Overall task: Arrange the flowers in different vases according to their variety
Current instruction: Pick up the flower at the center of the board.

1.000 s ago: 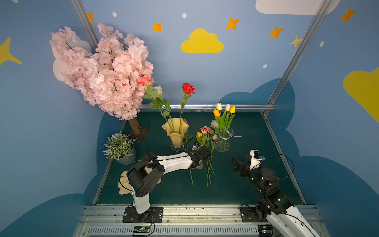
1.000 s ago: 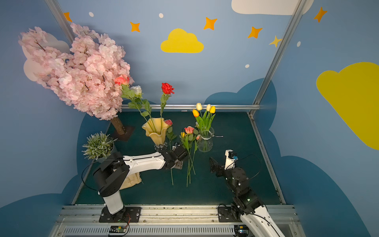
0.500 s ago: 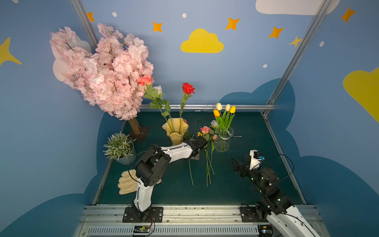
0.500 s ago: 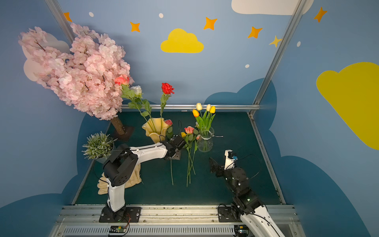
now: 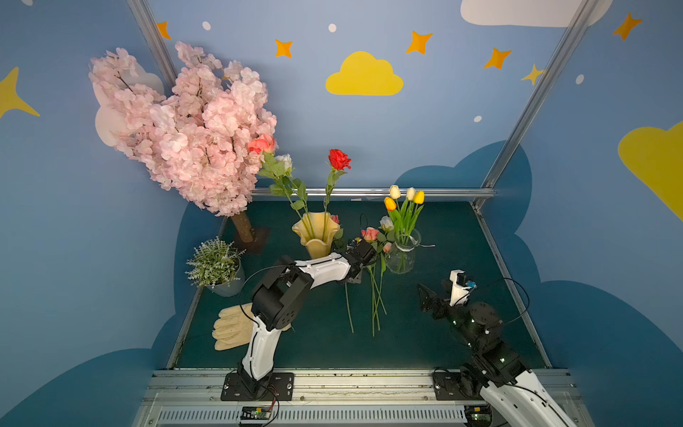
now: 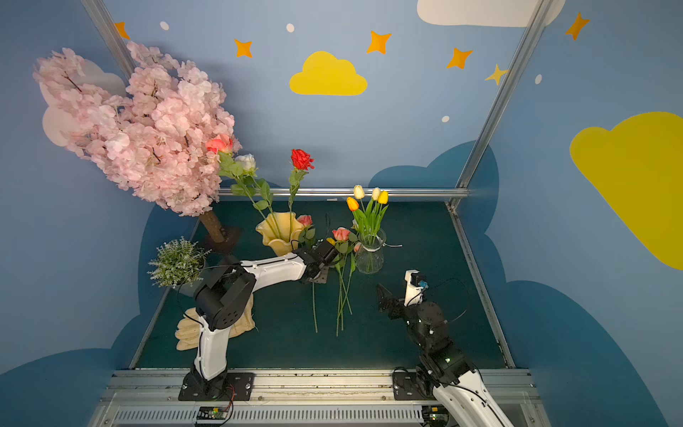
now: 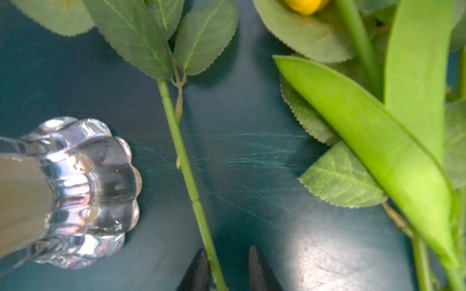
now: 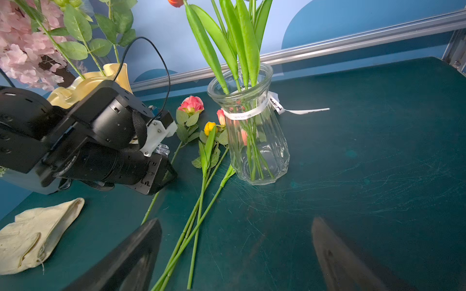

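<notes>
- Green rose stem (image 7: 186, 171) lies flat on the desk (image 5: 443, 332), just beside the clear foot (image 7: 95, 191) of the amber vase (image 5: 317, 233). The left gripper (image 7: 229, 264) straddles it with jaws narrow, one finger touching the stem and a gap on the other side.
- The right gripper (image 8: 235, 221) hangs wide and empty over bare desk, well apart from the flowers.
- Three roses (image 5: 338, 159) stand in the amber vase and tulips (image 5: 404, 199) in the glass vase (image 5: 403, 251). Loose stems (image 5: 375, 295), roses and tulips mixed, lie between the two vases.
- The stem is thin and looks slick, so a pinch that lands off-centre could let it roll out or swivel.
- The bloom end carries the leaves and most of the weight. Once lifted, the rose may droop and miss the wavy rim.
- The vase foot is very near the left gripper. Swinging the stem upright could nudge the vase, which looks top-heavy with long roses.
- A tulip leaf (image 7: 365, 141) lies near this rose's foliage and could snag and drag along.
- The back rail (image 5: 369, 191) runs close behind the vases, and the blossom tree (image 5: 192, 129) crowds the roses on one side.
- Gloves (image 5: 233, 327) and a potted plant (image 5: 216, 262) sit along the left edge. The clearest room is the bare desk on the robot's side of the loose stems.
</notes>
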### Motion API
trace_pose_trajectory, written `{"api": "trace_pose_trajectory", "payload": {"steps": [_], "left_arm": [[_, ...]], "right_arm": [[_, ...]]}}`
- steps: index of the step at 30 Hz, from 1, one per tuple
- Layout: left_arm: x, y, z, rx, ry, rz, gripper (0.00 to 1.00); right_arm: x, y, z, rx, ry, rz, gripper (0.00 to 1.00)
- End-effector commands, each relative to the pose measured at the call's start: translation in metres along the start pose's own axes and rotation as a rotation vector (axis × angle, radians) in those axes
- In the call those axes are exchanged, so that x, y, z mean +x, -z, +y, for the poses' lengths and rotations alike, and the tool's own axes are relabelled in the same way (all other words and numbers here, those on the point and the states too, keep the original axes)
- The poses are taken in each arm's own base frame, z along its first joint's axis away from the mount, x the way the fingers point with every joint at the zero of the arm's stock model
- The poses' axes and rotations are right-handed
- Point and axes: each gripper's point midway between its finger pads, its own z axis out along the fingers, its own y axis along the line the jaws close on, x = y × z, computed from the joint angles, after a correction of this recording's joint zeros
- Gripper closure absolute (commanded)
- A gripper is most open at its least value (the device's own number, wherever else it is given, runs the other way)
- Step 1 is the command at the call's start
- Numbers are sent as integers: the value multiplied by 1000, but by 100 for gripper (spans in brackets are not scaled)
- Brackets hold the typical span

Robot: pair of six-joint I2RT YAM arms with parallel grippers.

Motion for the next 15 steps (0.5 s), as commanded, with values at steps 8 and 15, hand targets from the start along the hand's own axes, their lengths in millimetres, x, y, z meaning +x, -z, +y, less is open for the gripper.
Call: {"api": "trace_pose_trajectory", "payload": {"steps": [8,15], "left_arm": [[14,20,-21,99,-180,15,89],[19,15,-19,185,-181,139,64]], "right_arm": [[-4,2,2,-15,1,-27,2],[-4,2,3,-18,1,-28,2]]}}
